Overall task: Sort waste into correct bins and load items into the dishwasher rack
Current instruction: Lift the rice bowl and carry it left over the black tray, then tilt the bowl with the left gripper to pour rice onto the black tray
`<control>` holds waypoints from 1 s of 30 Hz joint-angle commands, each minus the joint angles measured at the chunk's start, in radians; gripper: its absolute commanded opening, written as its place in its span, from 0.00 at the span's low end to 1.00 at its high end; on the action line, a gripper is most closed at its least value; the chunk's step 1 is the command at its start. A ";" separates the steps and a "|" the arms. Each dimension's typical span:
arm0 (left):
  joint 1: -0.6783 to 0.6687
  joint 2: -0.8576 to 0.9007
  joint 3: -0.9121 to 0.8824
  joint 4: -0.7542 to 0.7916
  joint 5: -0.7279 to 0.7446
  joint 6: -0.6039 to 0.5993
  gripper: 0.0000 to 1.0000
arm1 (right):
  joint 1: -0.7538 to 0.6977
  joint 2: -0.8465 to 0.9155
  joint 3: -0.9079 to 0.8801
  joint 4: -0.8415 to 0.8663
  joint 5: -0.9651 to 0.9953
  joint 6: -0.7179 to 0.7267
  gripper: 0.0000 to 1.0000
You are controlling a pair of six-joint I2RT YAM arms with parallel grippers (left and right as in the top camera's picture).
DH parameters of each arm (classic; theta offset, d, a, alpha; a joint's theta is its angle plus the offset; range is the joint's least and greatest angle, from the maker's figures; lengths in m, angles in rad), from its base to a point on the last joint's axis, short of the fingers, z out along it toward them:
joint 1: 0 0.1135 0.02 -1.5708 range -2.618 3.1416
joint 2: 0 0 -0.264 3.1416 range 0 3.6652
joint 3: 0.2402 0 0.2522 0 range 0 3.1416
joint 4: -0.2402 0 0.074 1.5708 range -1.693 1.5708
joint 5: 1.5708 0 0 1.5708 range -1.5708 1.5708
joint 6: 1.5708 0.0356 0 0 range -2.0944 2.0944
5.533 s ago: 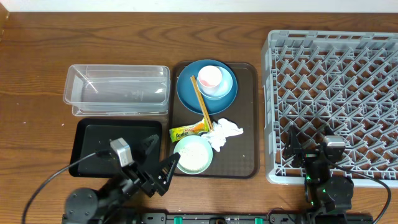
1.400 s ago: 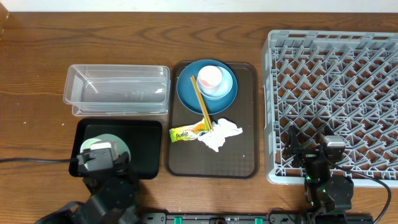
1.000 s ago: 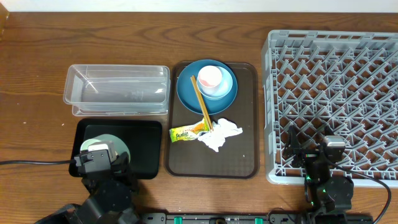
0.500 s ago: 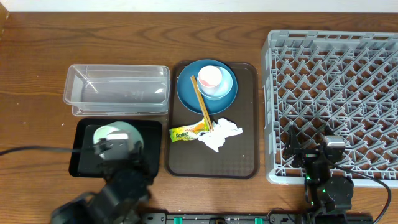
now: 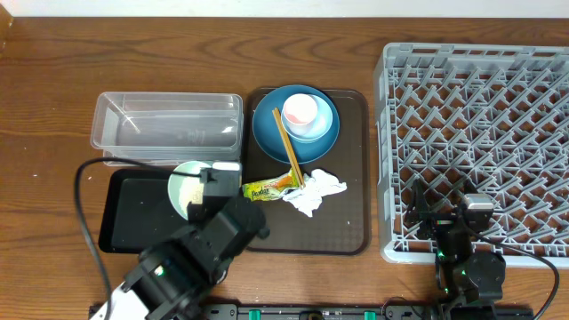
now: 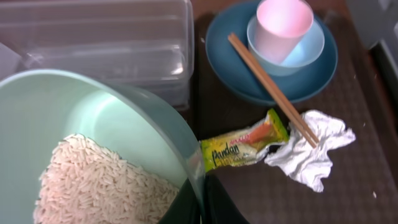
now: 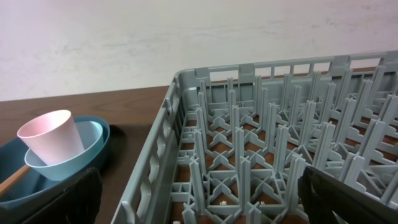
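The left arm covers the lower right part of the shallow black tray (image 5: 133, 222) in the overhead view, and its wrist camera hides one side of the pale mint bowl (image 5: 188, 185). In the left wrist view the bowl runs off the left and bottom edges. Only dark tips of the left gripper (image 6: 200, 196) show there, pinched together on the bowl's thin, smooth rim. A heap of loose white rice (image 6: 106, 186) lies inside the bowl. The bowl sits over the black tray's upper right corner, just beside the clear plastic tub (image 5: 107, 116); it is lifted clear of the tray.

The right gripper (image 7: 199, 180) shows only as blurred dark shapes in the lower corners of its own view. Its jaws stand wide apart with nothing between them, over the near edge of the light grey rack (image 5: 387, 133), a plastic lattice of upright pegs cut off at the right.

On the matte brown tray (image 5: 302, 227) lies the round dark blue plate (image 5: 267, 129), with the light blue bowl (image 5: 324, 120) on it and the small pink cup (image 5: 300, 109) standing in that bowl. Slim wooden chopsticks (image 5: 289, 147) slant off the plate's rim, their lower ends on the crumpled white napkin (image 5: 316, 191). The glossy yellow-green wrapper (image 5: 269, 187) touches the napkin's left side.
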 commanded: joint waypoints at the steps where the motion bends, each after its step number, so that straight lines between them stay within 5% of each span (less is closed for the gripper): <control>1: 0.061 0.021 -0.004 0.025 0.114 0.063 0.06 | 0.010 -0.005 -0.002 -0.003 0.003 0.003 0.99; 14: 0.599 0.064 -0.004 0.017 0.838 0.313 0.06 | 0.010 -0.005 -0.002 -0.003 0.003 0.003 0.99; 22: 0.951 0.234 -0.004 -0.053 1.351 0.536 0.06 | 0.010 -0.005 -0.002 -0.003 0.003 0.003 0.99; 30: 1.169 0.405 -0.004 -0.187 1.640 0.766 0.06 | 0.010 -0.005 -0.002 -0.003 0.003 0.003 0.99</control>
